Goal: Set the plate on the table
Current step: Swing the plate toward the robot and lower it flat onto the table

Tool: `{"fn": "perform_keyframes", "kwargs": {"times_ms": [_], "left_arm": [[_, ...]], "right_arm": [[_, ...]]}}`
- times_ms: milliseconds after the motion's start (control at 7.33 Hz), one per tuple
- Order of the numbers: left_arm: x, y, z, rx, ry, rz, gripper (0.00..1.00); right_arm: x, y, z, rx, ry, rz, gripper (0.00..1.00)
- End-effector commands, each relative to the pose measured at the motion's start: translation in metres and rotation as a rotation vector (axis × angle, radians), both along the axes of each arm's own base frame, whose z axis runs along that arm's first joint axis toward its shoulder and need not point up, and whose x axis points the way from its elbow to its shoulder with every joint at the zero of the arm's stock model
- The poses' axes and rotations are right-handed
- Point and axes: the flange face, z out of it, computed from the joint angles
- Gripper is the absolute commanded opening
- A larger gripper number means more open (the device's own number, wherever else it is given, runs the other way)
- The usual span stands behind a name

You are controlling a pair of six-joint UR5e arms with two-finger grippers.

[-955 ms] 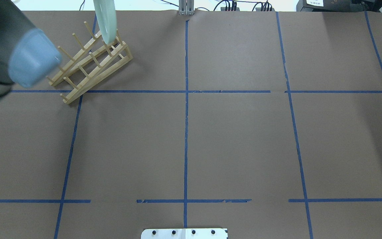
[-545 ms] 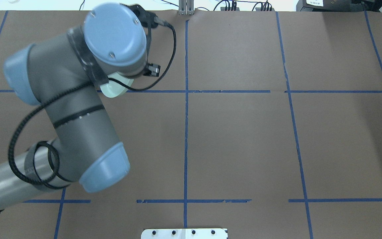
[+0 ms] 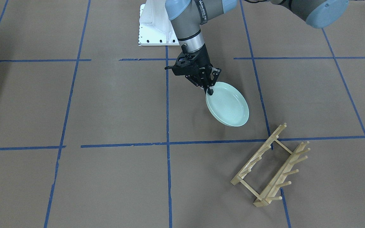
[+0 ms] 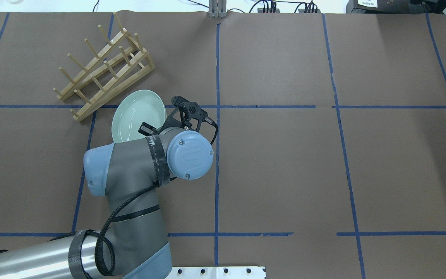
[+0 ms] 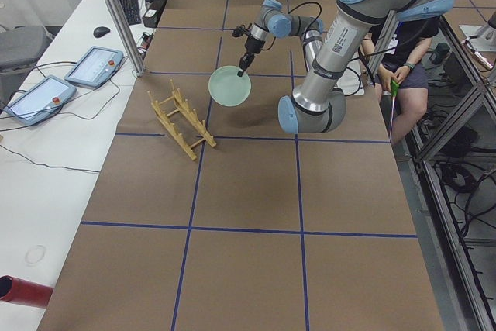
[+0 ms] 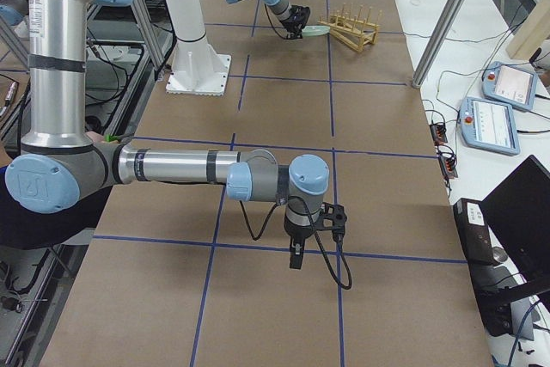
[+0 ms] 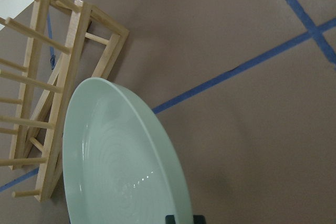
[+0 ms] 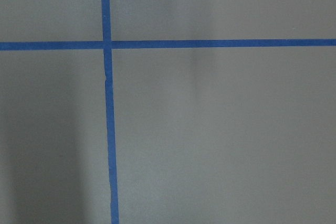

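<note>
The left arm [image 4: 130,186] reaches forward from the near left, sharply bent at the elbow. Its wrist [image 4: 189,154] is turned so that the left gripper [image 3: 210,91] slants down and away, clamped on the rim of the plate [image 3: 230,107]. The right arm [image 6: 172,166] stretches out level and low. The right gripper [image 6: 296,257] points straight down, and whether it is open or closed cannot be told.

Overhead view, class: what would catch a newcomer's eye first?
The round pale mint-green plate, gripped at its rim by the left pincer, hangs tilted over the taped brown table, left of centre. Just beyond it stands a light wooden peg rack.
</note>
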Motion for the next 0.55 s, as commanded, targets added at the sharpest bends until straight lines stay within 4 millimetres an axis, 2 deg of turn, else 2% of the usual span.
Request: {"fn": "perform_keyframes", "kwargs": {"times_ms": [0, 136, 273, 409], "left_arm": [[0.012, 0.003, 0.031, 0.024, -0.099, 0.065, 0.49], [0.004, 0.003, 0.049, 0.051, -0.106, 0.052, 0.99], [0.003, 0.002, 0.041, 0.078, -0.058, 0.048, 1.0], [0.0, 0.002, 0.043, 0.087, -0.063, 0.062, 1.0]], "right_arm": [[0.0, 0.0, 0.0, -0.001, 0.0, 0.001, 1.0], [0.0, 0.0, 0.0, 0.0, 0.0, 0.0, 1.0], [0.0, 0.0, 0.0, 0.0, 0.0, 0.0, 1.0], [0.0, 0.0, 0.0, -0.001, 0.0, 0.001, 1.0]]}}
